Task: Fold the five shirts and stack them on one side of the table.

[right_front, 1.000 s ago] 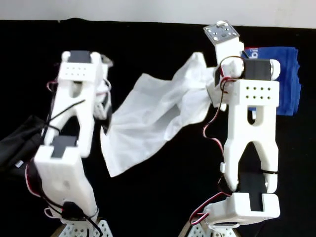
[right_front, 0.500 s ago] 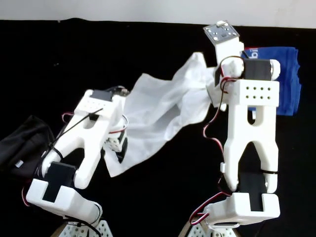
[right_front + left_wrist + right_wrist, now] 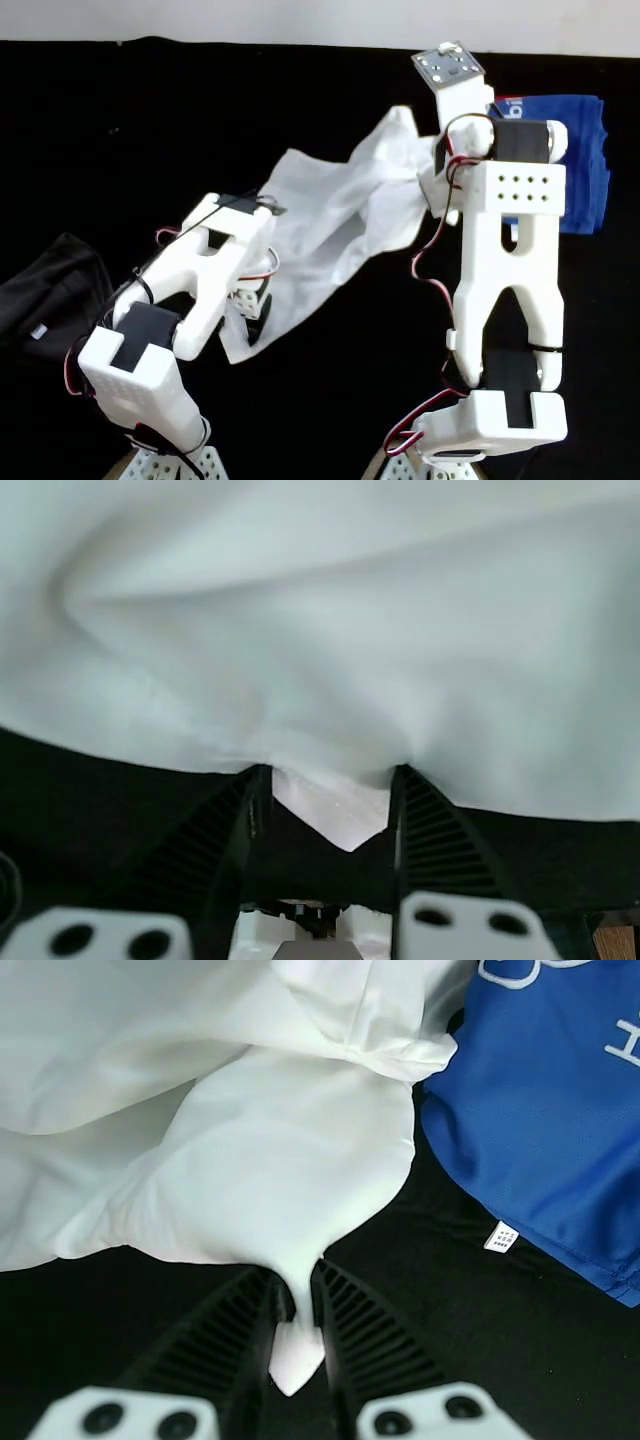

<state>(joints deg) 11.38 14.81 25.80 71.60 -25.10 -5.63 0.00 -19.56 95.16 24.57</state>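
Note:
A white shirt [image 3: 330, 220] is stretched loosely across the black table's middle. My right gripper [image 3: 437, 195] is shut on its far right end; in the right wrist view the fingers [image 3: 297, 1280] pinch a fold of the white shirt [image 3: 250, 1140]. My left gripper [image 3: 248, 312] sits at the shirt's near left corner. In the left wrist view its jaws [image 3: 328, 775] stand apart, with the white shirt's [image 3: 320, 630] hem lying between them. A folded blue shirt [image 3: 580, 170] lies at the far right, close beside the right gripper [image 3: 560, 1110].
A crumpled black shirt [image 3: 45, 295] lies at the table's left edge, beside the left arm. A white wall strip runs along the far edge. Bare black tabletop [image 3: 330, 400] lies between the two arm bases.
The left arm has swung down and to the right, from upright at the left to the white shirt's near corner. The right arm and the shirt end it holds have stayed put.

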